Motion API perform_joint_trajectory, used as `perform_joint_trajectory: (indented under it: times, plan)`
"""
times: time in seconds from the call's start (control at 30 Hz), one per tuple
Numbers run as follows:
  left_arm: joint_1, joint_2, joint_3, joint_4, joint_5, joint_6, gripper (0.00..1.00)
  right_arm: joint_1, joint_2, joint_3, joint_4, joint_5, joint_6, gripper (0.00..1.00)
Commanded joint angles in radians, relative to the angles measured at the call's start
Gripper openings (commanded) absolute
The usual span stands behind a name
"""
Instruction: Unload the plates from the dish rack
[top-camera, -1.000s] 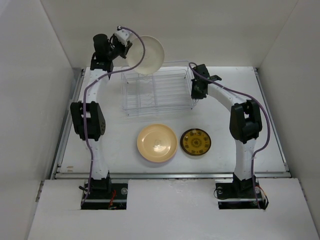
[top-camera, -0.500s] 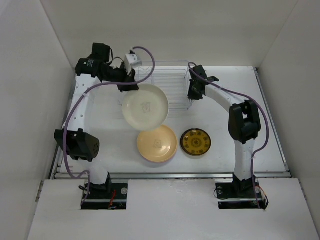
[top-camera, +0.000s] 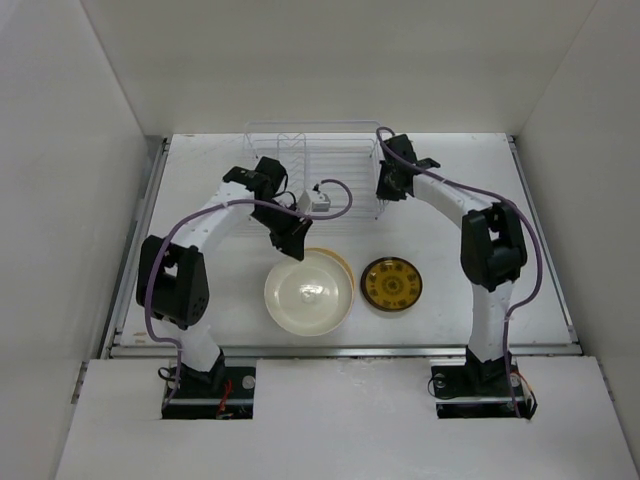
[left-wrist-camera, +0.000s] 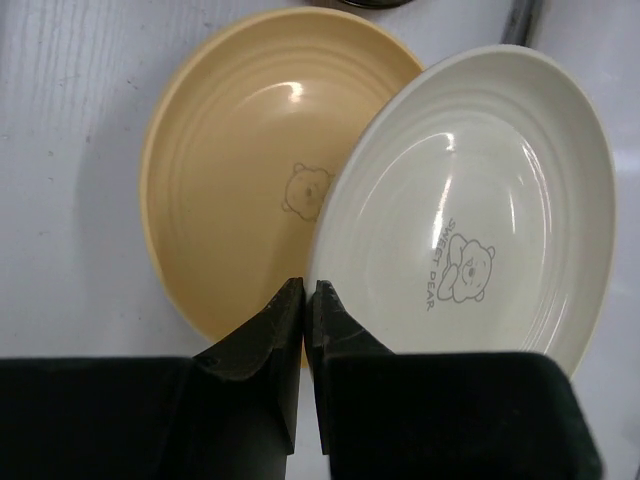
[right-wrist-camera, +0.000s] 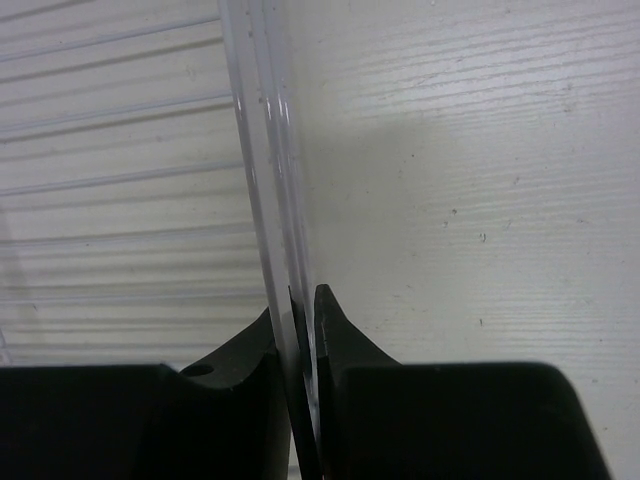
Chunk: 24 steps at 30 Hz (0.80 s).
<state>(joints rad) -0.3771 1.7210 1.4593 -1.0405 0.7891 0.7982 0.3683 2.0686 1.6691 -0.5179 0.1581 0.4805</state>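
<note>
My left gripper (top-camera: 292, 248) is shut on the rim of a cream plate (top-camera: 307, 293) and holds it flat over the yellow plate (top-camera: 345, 265) at the table's front middle. In the left wrist view the cream plate (left-wrist-camera: 480, 200) with a bear print overlaps the yellow plate (left-wrist-camera: 250, 170), and the gripper (left-wrist-camera: 307, 295) pinches its near rim. The brown-gold patterned plate (top-camera: 391, 284) lies to the right. The dish rack (top-camera: 330, 170) stands at the back with no plates showing in it. My right gripper (top-camera: 384, 188) is shut on the rack's right wire rim (right-wrist-camera: 265, 150).
White walls enclose the table on three sides. A metal rail (top-camera: 340, 349) runs along the front edge. The left arm's purple cable (top-camera: 335, 195) loops over the rack's front.
My left arm has carried the cream plate from above the rack's back left corner down and forward, to over the yellow plate. The right gripper has stayed on the rack.
</note>
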Motion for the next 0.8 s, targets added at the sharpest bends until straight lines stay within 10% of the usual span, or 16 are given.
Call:
perform_joint_trajectory:
  times: [0.0,0.5,0.67,0.77]
  plan:
    - [-0.022,-0.044,-0.037,0.216,-0.042,-0.157,0.00,-0.012,-0.034,-0.048,0.019,0.098,0.024,0.00]
    - [-0.051,-0.017,-0.132,0.352,-0.211,-0.197,0.00,-0.012,-0.045,-0.068,0.030,0.089,0.024,0.00]
    - [-0.060,-0.008,-0.114,0.294,-0.211,-0.137,0.54,-0.012,-0.045,-0.068,0.030,0.089,0.024,0.00]
    - [-0.060,-0.008,-0.114,0.258,-0.211,-0.116,0.62,-0.012,-0.036,-0.068,0.030,0.089,0.024,0.00]
